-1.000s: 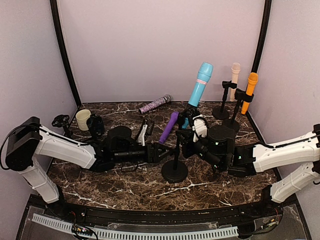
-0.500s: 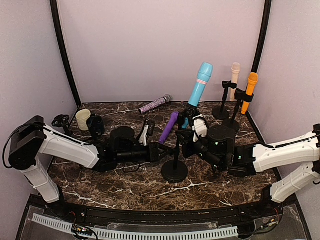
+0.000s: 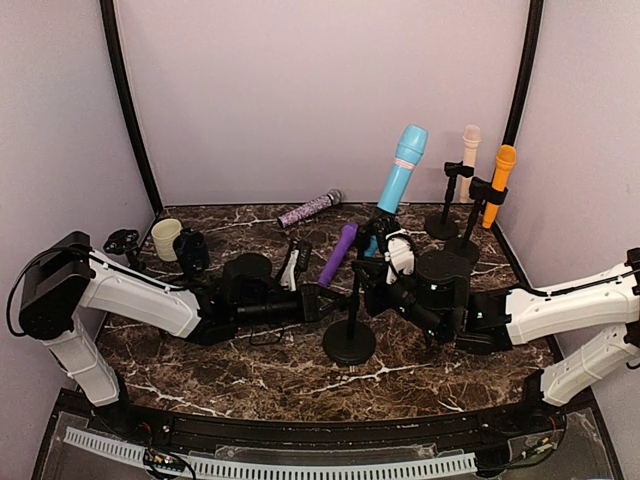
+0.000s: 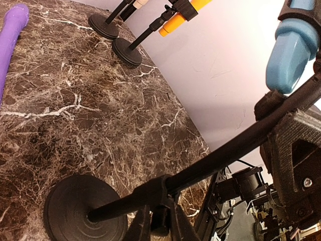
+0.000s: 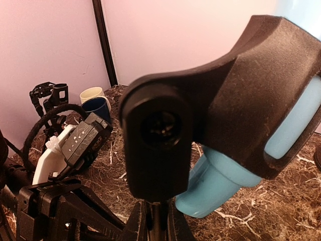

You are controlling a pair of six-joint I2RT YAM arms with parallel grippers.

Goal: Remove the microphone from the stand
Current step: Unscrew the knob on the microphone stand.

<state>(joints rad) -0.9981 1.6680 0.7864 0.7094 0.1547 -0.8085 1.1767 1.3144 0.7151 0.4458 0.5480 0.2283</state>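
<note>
Microphone (image 3: 400,168) sits tilted in the clip (image 5: 241,95) atop the stand (image 3: 350,345), mid-bench (image 3: 280,372). My left jaws have just pinched shut on the pole (image 4: 225,150). My right jaws grip it under the clip, so the stand is braced for pulling.

I make out no readable text, label, brand or number from here, not on the blue microphone (image 3: 400,168), its stand (image 3: 349,343), the cream cup (image 3: 166,238) or the bench (image 3: 260,362).
</note>
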